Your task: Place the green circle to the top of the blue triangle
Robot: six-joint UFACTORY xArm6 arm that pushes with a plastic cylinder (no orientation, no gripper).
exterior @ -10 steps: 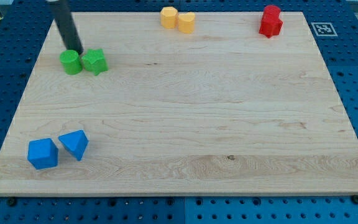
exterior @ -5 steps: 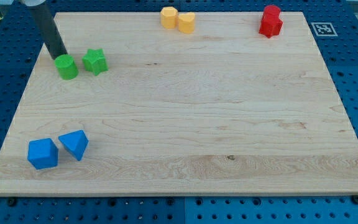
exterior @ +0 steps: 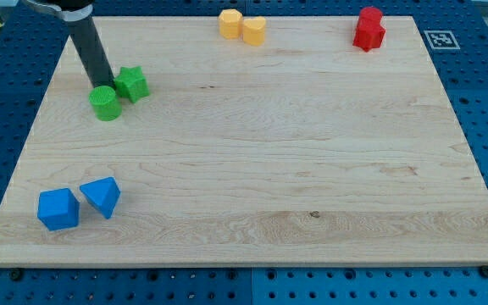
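The green circle [exterior: 104,102] lies near the board's upper left. My tip [exterior: 100,85] touches its top edge, and the dark rod rises toward the view's top left. A green star-shaped block [exterior: 131,84] sits just to the right of my tip, close to the circle. The blue triangle [exterior: 102,196] lies at the lower left, well below the green circle. A blue cube [exterior: 58,209] sits just left of the triangle.
Two yellow blocks [exterior: 241,25] sit together at the board's top edge, near the middle. A red block [exterior: 368,28] stands at the top right. The wooden board [exterior: 312,152] lies on a blue pegboard table, with a marker tag [exterior: 440,39] beyond its top right corner.
My tip swung left, then back right and down. The green circle slid down the view, still close to the green star, slightly toward the blue triangle.
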